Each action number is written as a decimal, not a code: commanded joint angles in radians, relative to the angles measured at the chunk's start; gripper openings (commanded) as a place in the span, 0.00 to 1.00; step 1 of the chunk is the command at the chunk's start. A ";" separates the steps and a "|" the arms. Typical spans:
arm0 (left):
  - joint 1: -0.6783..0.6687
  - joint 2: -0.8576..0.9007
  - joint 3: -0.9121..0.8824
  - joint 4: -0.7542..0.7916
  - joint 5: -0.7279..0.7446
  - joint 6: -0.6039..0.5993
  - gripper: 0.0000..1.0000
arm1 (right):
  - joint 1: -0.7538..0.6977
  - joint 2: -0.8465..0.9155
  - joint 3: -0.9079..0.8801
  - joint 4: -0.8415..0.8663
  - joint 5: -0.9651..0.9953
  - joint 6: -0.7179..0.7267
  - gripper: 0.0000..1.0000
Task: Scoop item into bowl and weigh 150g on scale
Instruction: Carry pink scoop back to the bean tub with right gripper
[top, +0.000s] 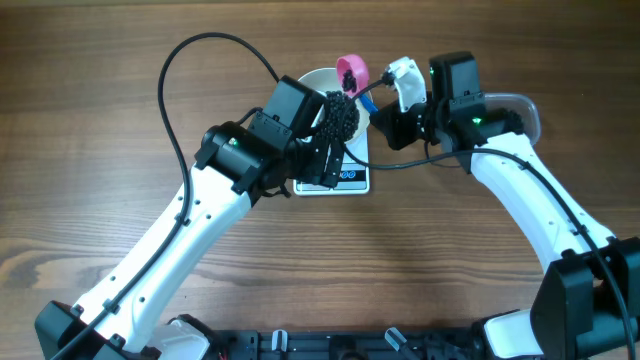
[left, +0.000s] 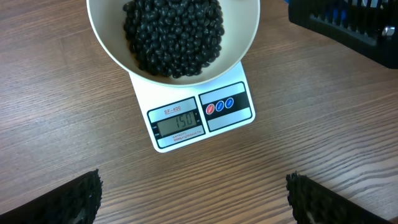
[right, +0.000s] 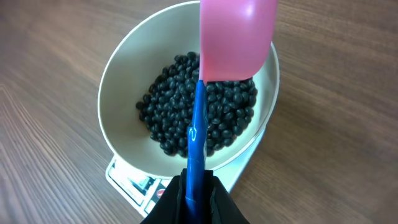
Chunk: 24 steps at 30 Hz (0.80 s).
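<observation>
Overhead, scale (top: 348, 180): lies mid-frame on the bench (top: 100, 120). Its long axis runs away from the robot, with the display end nearest the robot.
Overhead, bowl (top: 315, 78): sits on the scale's far part. Much of it shows; the near left part is hidden under the left tool (top: 335, 130).
Overhead, scoop (top: 352, 72): the pink cup is at the bowl's far right rim. The blue handle slants down and right into the right tool (top: 380, 106).
Overhead, tub (top: 522, 108): clear, under the right arm, to the right of the scale.
Left wrist, beans (left: 174, 34): a black heap in the bottom of the bowl, also seen from overhead.
Left wrist, display (left: 179, 123): reads 150, with three buttons (left: 219, 106) beside it.
Left wrist, left tool: spread wide with a fingertip (left: 74, 199) in each lower corner, nothing between them, hovering over the bench.
Right wrist, scoop: the handle runs straight up the frame. The cup is over the bowl's far rim, showing its smooth outer side.
Right wrist, right tool: clamped tight on the end of the blue handle.
</observation>
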<state>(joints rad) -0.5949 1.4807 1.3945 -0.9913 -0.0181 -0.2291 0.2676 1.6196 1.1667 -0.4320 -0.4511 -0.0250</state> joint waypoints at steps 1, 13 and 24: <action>-0.003 -0.014 0.016 0.000 -0.009 0.012 1.00 | 0.003 0.008 0.005 0.014 -0.031 0.230 0.04; -0.003 -0.014 0.016 0.000 -0.010 0.013 1.00 | -0.159 -0.015 0.005 0.148 -0.252 0.480 0.04; -0.003 -0.014 0.016 0.000 -0.010 0.013 1.00 | -0.533 -0.023 0.005 0.035 -0.401 0.494 0.04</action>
<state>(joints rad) -0.5949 1.4807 1.3945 -0.9913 -0.0181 -0.2291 -0.1913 1.6196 1.1667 -0.3672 -0.8089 0.4679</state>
